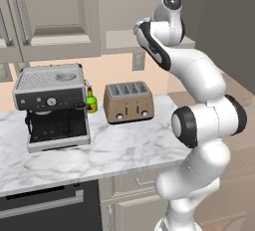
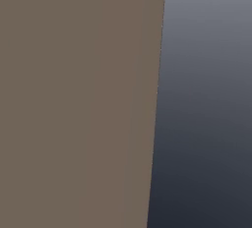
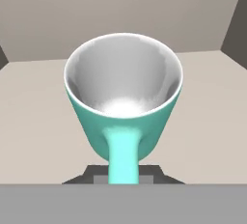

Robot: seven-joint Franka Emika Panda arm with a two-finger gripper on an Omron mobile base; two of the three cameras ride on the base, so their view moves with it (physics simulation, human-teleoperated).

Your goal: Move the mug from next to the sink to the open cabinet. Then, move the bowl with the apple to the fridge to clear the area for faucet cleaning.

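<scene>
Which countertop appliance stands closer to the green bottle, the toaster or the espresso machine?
The espresso machine: the green bottle sits right against its right side, while a gap separates it from the toaster.

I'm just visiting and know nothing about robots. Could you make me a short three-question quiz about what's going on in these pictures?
1. True or false: the pincer is shut on the handle of the teal mug.
2. Multiple choice: in the hand view, what lies under and behind the mug? A) a sink basin B) the flat shelf and back wall of the cabinet C) a fridge drawer
3. Fill in: on the marble worktop, the small green bottle stands between the coffee machine and the ____.

Key: 1 true; 2 B; 3 toaster.
</scene>
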